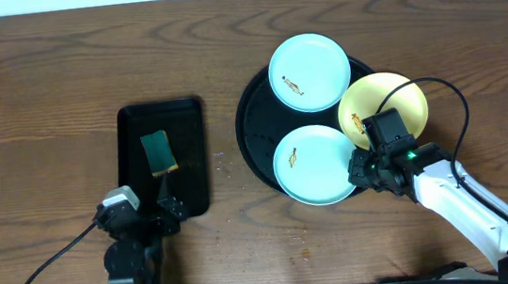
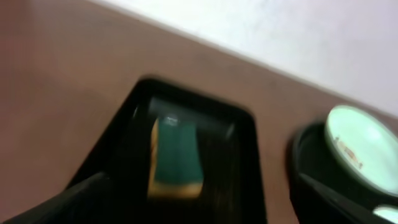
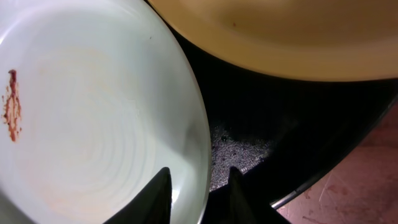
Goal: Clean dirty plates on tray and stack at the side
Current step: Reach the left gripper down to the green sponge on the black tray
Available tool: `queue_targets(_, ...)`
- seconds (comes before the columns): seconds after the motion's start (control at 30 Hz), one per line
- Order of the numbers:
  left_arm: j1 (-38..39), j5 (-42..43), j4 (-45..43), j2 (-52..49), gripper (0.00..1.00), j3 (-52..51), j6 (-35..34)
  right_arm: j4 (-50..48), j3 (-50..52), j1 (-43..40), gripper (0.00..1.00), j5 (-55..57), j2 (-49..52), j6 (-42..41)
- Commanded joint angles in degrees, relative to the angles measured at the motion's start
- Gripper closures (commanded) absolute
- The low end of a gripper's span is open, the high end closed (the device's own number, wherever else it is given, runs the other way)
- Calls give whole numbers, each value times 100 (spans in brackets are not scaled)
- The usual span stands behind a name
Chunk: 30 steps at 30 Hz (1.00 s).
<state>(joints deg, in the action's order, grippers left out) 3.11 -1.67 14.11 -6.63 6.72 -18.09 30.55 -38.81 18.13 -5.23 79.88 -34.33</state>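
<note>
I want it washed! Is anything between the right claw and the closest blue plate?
Nothing visible. The right claw has a finger on each side of the rim of the near blue plate, on the round tray.

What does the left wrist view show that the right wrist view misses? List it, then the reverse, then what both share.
Only left wrist: the rectangular tray with a green sponge in it, the wall, and the far mint plate. Only right wrist: the yellow plate, and the right gripper open astride the near mint plate's rim. Both: the round tray and the table; a mint sliver in the left wrist's corner may be that near plate.
</note>
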Motion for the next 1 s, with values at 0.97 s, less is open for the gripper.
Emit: queue_targets(0.97,7,-33,4618,-9825,6,7873,861,-57,31,7,55,70,-4,164)
